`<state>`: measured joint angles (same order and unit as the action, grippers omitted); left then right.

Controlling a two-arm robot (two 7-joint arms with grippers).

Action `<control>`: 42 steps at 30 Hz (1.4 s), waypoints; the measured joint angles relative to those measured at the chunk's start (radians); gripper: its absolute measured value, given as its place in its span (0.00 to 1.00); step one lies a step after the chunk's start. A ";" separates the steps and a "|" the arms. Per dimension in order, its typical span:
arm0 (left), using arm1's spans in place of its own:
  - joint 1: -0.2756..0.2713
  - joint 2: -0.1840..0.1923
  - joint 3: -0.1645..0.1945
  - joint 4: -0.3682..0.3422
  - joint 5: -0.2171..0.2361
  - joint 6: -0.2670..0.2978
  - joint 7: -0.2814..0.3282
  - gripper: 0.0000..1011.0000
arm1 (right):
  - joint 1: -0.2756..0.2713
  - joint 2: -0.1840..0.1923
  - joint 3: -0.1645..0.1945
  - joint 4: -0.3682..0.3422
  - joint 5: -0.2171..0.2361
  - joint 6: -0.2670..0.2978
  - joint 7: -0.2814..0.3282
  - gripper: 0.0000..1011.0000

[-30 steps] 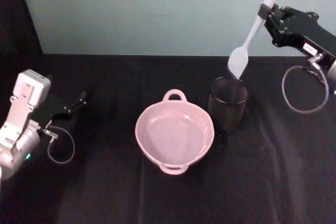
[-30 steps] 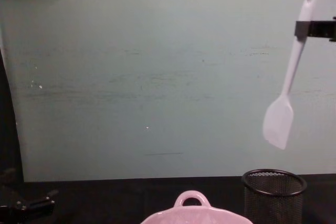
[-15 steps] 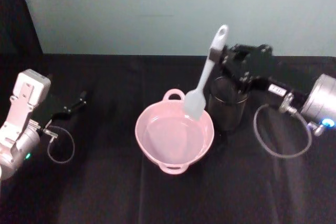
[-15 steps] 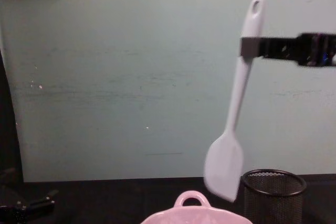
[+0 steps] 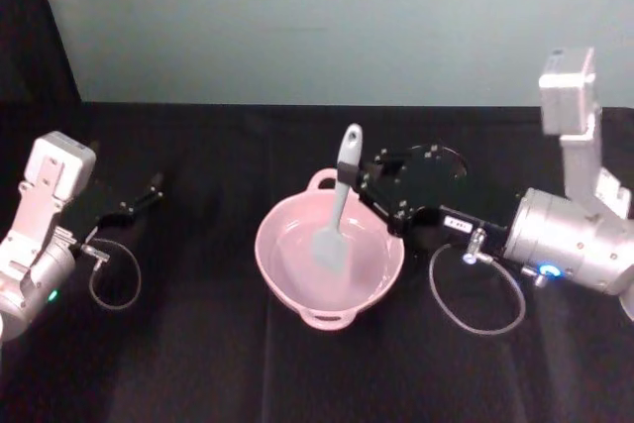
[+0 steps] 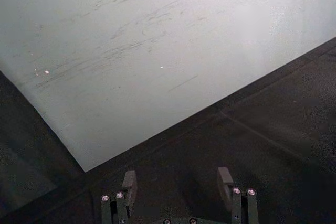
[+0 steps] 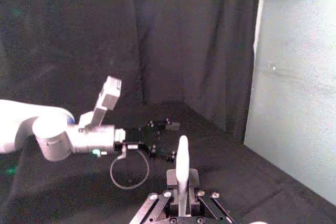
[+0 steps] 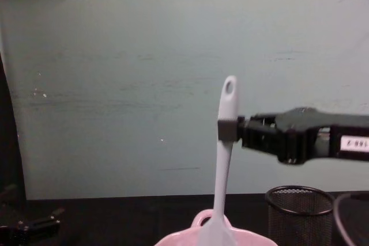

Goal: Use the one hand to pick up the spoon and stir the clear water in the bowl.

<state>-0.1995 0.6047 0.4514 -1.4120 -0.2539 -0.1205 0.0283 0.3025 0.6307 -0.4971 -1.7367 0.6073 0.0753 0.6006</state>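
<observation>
White spoon (image 5: pixel 340 195) pinched by right tool (image 5: pixel 360 178), blade apparently in bowl (image 5: pixel 261 245); left tool (image 6: pixel 178 181) spread.

Right arm (image 5: pixel 570 245): silver cylindrical housing, white box module, blue indicator lit. Right gripper (image 5: pixel 359 181): black, narrow fingers, small white label (image 8: pixel 354 143); grey cable loop (image 5: pixel 475 296) attached. Left arm (image 5: pixel 40 235): white and silver, green indicator. Left gripper (image 5: pixel 154 185): black, silver screws (image 6: pixel 105 198) at the finger bases.

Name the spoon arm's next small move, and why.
Probably sweep the blade in a small circle: the right gripper holds the spoon upright by its upper handle, blade already down inside the bowl. The left gripper sits parked far to the left.
</observation>
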 joint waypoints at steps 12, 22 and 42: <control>0.000 0.000 0.000 0.000 0.000 0.000 0.000 1.00 | 0.011 -0.011 -0.033 0.057 -0.054 -0.022 0.009 0.11; 0.000 0.000 0.000 0.000 0.000 0.000 0.000 1.00 | 0.015 -0.052 -0.062 0.097 -0.056 -0.028 0.029 0.11; 0.000 0.000 0.000 0.000 0.000 0.000 0.000 1.00 | 0.065 -0.254 -0.064 0.299 -0.198 -0.137 -0.142 0.11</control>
<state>-0.1995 0.6047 0.4514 -1.4120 -0.2539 -0.1205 0.0283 0.3674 0.3768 -0.5611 -1.4380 0.4090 -0.0616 0.4581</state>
